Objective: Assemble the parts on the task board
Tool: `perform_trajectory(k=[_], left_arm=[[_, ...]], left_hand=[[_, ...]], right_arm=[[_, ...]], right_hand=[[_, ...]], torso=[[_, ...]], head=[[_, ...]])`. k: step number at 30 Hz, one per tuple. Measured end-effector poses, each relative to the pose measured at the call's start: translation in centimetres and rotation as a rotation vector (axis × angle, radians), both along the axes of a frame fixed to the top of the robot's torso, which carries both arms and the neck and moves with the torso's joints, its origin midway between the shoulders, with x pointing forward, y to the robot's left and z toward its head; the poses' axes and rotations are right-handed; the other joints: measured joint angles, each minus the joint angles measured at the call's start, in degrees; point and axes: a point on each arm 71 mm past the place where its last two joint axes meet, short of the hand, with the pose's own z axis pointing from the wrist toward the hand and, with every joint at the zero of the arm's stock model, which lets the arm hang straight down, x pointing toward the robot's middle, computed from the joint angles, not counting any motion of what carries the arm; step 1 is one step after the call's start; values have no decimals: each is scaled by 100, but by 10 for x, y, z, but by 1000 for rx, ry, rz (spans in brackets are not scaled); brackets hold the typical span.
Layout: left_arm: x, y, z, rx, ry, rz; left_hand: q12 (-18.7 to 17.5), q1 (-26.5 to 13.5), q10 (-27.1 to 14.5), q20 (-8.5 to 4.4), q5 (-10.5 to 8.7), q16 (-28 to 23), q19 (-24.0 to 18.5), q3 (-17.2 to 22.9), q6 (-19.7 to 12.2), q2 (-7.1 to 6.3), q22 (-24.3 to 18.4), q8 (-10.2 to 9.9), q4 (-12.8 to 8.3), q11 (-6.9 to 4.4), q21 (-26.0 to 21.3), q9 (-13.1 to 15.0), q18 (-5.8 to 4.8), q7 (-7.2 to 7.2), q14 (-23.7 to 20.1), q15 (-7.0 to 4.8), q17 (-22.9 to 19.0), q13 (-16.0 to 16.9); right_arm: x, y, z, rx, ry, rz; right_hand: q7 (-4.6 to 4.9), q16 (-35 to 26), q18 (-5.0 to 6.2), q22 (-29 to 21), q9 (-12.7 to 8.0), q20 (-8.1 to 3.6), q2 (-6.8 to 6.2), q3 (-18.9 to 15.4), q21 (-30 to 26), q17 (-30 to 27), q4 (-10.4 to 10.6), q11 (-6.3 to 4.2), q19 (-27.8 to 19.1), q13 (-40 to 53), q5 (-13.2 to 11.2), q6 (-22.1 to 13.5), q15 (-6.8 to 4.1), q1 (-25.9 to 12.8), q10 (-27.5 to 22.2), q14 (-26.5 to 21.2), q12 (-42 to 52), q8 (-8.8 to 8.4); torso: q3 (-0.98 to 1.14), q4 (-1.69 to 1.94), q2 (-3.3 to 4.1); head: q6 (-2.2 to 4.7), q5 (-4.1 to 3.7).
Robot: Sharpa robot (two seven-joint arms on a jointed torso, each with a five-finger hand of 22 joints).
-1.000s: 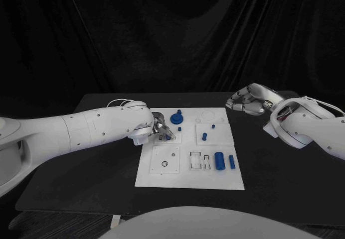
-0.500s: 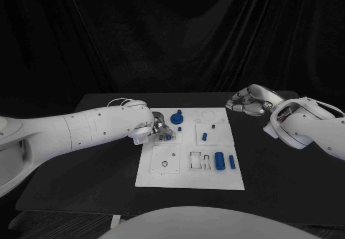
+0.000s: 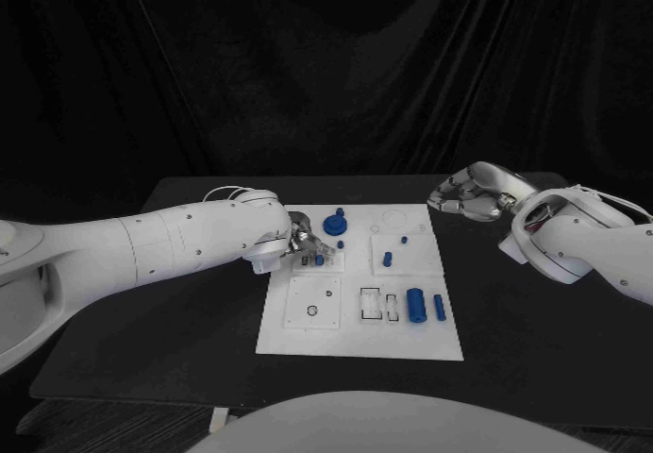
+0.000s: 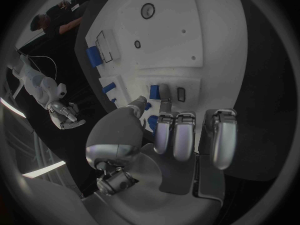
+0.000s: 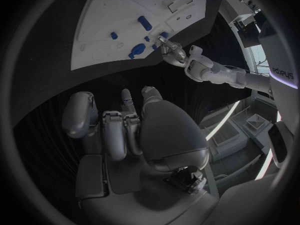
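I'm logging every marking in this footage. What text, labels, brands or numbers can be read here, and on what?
"sharpa" is my reading of dark letters, partly blurred, on a white panel at the edge of the right wrist view.
The task board bears only printed outlines, no words or numbers that I can read.
Nothing is readable on the left hand or the right hand.

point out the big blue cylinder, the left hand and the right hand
big blue cylinder point(image 3: 415, 306), head view, middle of its body
left hand point(image 3: 305, 244), head view, on the fingers over the board
right hand point(image 3: 465, 195), head view, middle of the curled fingers
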Motion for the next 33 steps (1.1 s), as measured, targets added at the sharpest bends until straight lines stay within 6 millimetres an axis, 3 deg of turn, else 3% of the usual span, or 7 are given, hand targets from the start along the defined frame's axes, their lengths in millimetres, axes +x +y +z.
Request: perform_trajectory(k=[4,6,18,33], left_arm=[[-1,0,0,-2,-1,0],[-2,1,0,-5,-3,0],[-14,6,5,-18,-94,-27],[-13,6,9,0,-183,-56]], left_hand=[[0,115,0,0,0,0,0,-50,-39,-1,0,2,-40,0,0,41,0,-24,0,0,0,0],[0,141,0,0,0,0,0,-69,-52,-19,0,13,-59,0,0,58,0,-11,0,0,0,0],[0,270,0,0,0,0,0,-336,-234,-84,-1,388,24,0,0,449,0,-32,0,0,0,0],[0,405,0,-1,118,0,0,-367,-469,-36,-1,388,23,0,-29,491,0,18,0,0,5,0]], right_arm=[[0,0,0,-1,2,0],[0,0,-1,-1,3,0],[0,-2,-2,-4,7,-4],[0,-2,-3,-7,14,-3]], right_hand=[[0,0,5,0,0,0,0,0,-5,0,0,0,0,0,0,0,0,0,0,0,0,0],[0,0,95,0,0,0,-1,0,-27,0,0,0,0,0,0,0,0,0,0,0,0,0],[0,0,94,0,-4,0,-1,0,-27,0,0,0,0,0,0,0,0,-1,0,0,2,0],[0,0,94,-1,-4,0,-25,0,-27,0,0,0,0,5,0,0,0,23,0,0,-11,0]], torso=[[0,0,0],[0,1,0],[0,1,-1],[1,2,-7]], head=[[0,1],[0,1],[0,14],[0,44]])
